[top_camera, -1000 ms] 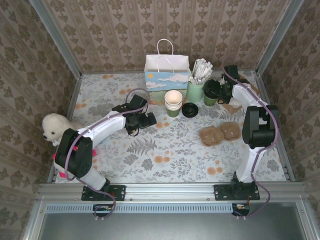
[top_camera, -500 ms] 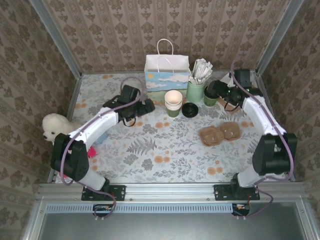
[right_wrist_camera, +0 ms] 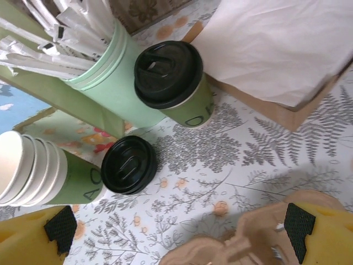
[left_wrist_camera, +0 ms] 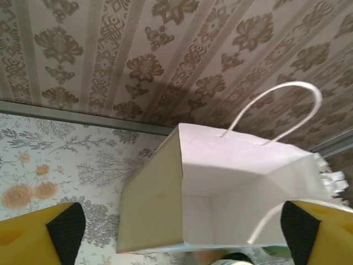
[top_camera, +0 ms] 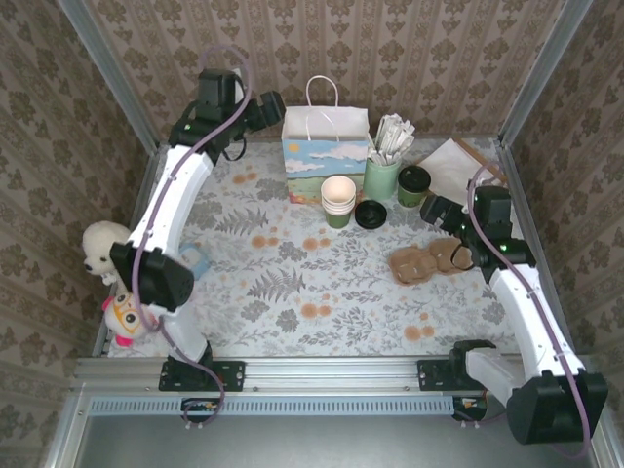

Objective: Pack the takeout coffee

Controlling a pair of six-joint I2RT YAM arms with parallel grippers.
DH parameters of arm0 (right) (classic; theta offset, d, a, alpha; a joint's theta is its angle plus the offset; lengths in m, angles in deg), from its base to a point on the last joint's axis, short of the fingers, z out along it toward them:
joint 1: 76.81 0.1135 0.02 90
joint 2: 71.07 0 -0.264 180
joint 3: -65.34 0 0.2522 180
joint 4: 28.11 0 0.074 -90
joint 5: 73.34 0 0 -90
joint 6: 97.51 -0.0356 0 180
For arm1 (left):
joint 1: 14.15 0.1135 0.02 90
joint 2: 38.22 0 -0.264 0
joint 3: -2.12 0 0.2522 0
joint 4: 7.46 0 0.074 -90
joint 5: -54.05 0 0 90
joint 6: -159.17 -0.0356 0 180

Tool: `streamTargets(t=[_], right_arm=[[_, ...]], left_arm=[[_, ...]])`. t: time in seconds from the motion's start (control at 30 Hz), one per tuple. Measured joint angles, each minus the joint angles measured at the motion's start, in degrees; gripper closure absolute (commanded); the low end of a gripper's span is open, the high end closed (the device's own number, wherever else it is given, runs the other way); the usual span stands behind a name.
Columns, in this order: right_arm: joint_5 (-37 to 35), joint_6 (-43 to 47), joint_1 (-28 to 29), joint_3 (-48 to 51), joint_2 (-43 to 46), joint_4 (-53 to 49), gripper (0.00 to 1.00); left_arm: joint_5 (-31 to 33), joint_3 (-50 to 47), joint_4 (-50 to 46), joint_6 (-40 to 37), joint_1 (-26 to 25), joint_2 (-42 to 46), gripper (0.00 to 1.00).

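Brown moulded pulp, a cup carrier (top_camera: 430, 260), lies nearest on the flowered counter (top_camera: 292, 292), and the right hand (top_camera: 434, 209) hangs just over its far edge. Its two fingers stand wide apart with nothing between them. Past it a loose black lid (right_wrist_camera: 129, 164) lies flat beside a stack of lidless green cups (right_wrist_camera: 38, 168).

A little further back stands the takeout coffee (right_wrist_camera: 172, 80), upright with its black lid on. It sits close against the pale-green holder of white sticks (right_wrist_camera: 105, 88); whether the two touch I cannot tell. A brown tray lined with white paper (right_wrist_camera: 276, 47) sits just to its right.

At the back wall is the paper bag (left_wrist_camera: 220, 187), upright with its mouth open and its white inside bare. The left hand (top_camera: 265, 105) hovers high beside it, looking down into it. Its fingers are spread too and grip nothing.

To my eye the packing has not begun: the cup is on the counter and neither hand has hold of anything. The step in hand looks like the left hand's approach to the bag, with the right hand drawn back from the coffee. The next move calls for the left hand to go forward and close on the bag. Later the right hand must keep clear of the holder and keep the cup level on the way to the bag.
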Motion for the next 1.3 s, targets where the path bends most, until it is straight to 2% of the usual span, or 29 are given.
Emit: streamTargets(t=[0.13, 0.27, 0.33, 0.53, 0.8, 0.93, 1.3], right_arm=[[-4.07, 0.09, 0.00, 1.18, 3.17, -0.57, 0.00], [-7.39, 0.24, 0.00, 2.36, 5.77, -0.87, 0.00], [-8.37, 0.22, 0.00, 3.61, 7.23, -0.87, 0.00], [-8.66, 0.52, 0.00, 5.77, 9.68, -2.82, 0.00], [-8.87, -1.25, 0.00, 9.44, 13.79, -2.03, 0.00], [-8.63, -2.19, 0.00, 10.23, 14.45, -1.64, 0.00], [-7.28, -2.14, 0.00, 10.19, 10.21, -1.88, 0.00]], left_arm=[[-0.20, 14.21, -8.02, -3.19, 0.20, -12.72, 0.15], [-2.01, 18.56, -11.80, -5.51, 0.20, -19.12, 0.24], [-3.15, 18.71, -12.63, -6.25, 0.20, -20.37, 0.32], [-4.39, 19.10, -12.83, -6.95, 0.15, -20.72, 0.69], [-3.04, 15.89, -12.79, -6.75, 0.09, -18.82, 0.95], [1.38, 9.70, -13.03, -6.34, 0.11, -13.51, 1.00], [7.23, -4.74, -14.03, -8.09, 2.19, 4.74, 1.00]])
